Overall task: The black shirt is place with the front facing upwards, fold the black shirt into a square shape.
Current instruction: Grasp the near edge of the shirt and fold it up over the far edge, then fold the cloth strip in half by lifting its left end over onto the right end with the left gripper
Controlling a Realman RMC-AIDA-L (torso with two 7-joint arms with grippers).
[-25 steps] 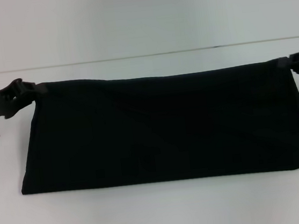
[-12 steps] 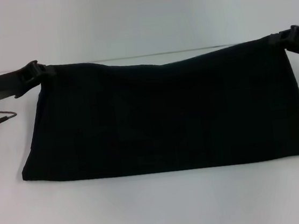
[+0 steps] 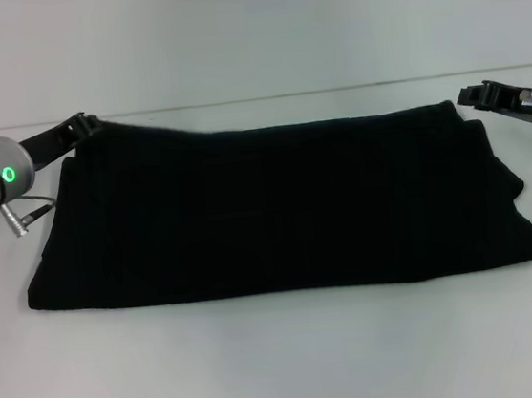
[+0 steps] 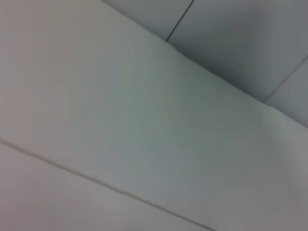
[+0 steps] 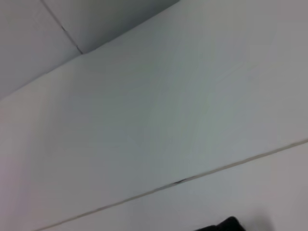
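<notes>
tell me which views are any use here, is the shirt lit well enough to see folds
Head view: even soft light, but the black shirt reads as one dark mass, its folds barely showing; the left gripper sits at its far corner, the right gripper just off the other. Left wrist view: only blurred pale surfaces. Right wrist view: likewise, with a dark scrap at one edge.

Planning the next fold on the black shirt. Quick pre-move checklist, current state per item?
1. Black shirt folded into a wide band, flat on the table: not yet, far left corner still raised.
2. Already square: not ok, clearly wider than deep.
3. Right gripper clear of the cloth, beside its far right corner: ok.
4. Left gripper clear of the far left corner: cannot tell, it sits right at the cloth edge.
5. Right end edges aligned: not ok, layers look stepped.
6. Print side hidden: ok, only plain black shows.
</notes>
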